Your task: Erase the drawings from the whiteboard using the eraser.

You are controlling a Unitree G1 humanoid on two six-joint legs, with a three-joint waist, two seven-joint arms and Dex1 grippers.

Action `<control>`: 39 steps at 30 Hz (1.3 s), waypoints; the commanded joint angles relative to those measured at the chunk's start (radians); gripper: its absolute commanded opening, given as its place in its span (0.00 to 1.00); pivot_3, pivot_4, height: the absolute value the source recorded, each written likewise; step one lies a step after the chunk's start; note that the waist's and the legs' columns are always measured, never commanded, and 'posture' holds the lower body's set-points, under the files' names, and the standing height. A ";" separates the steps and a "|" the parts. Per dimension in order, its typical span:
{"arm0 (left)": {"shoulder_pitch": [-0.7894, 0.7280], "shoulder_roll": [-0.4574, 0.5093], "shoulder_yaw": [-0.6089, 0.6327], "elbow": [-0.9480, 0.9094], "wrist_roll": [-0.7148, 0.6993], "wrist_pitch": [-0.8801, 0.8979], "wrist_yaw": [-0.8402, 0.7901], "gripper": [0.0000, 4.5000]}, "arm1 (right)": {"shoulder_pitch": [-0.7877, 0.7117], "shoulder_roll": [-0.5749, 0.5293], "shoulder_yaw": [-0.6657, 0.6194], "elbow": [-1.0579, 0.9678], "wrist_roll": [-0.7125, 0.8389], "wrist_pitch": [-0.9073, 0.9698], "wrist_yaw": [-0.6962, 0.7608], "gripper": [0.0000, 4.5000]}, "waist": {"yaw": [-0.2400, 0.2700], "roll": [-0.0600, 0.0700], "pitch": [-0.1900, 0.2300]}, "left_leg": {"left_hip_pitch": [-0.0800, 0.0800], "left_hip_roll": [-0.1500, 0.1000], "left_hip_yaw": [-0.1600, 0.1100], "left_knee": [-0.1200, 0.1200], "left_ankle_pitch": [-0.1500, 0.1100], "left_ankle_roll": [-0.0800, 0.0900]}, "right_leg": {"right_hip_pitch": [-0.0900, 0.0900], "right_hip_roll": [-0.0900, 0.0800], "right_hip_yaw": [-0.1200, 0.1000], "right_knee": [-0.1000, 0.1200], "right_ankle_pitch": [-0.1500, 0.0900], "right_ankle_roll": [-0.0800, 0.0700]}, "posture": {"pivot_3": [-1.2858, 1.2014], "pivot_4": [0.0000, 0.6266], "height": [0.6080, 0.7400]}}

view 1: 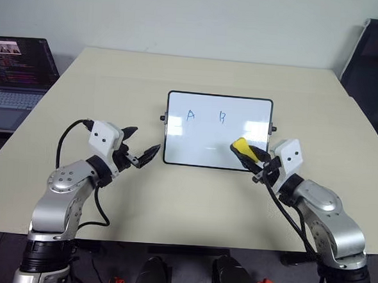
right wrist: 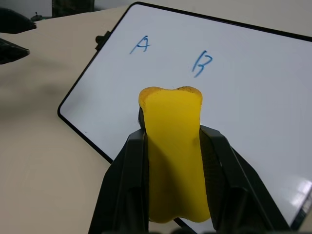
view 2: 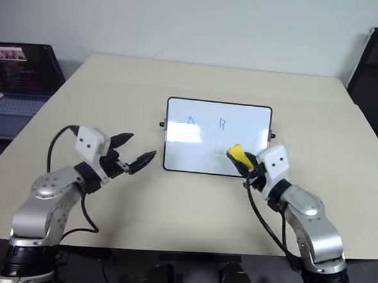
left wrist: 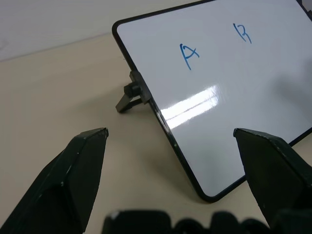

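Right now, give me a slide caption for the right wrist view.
Right gripper squeezes the yellow eraser above the whiteboard, letters A and B unerased.

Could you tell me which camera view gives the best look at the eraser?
The right wrist view: the yellow eraser sits large and centred, pinched between the right gripper's black fingers over the whiteboard. Both head views show it as a small yellow patch partly behind that gripper. The left wrist view gives no clear sight of it.

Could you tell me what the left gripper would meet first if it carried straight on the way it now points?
Probably the small white glossy whiteboard with the thin black frame: the open left gripper points at its near-left edge, though its height above the table is unclear.
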 commanded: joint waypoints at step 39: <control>-0.167 0.016 -0.111 0.027 0.002 0.000 -0.084 1.00 | -0.594 0.086 0.213 0.651 -0.403 -0.128 -0.048 0.24 | -0.002 0.000 0.000 | 0.000 0.000 0.000 0.002 0.000 0.000 | 0.000 0.000 -0.001 0.001 0.002 0.002 | 0.52 0.24 1.00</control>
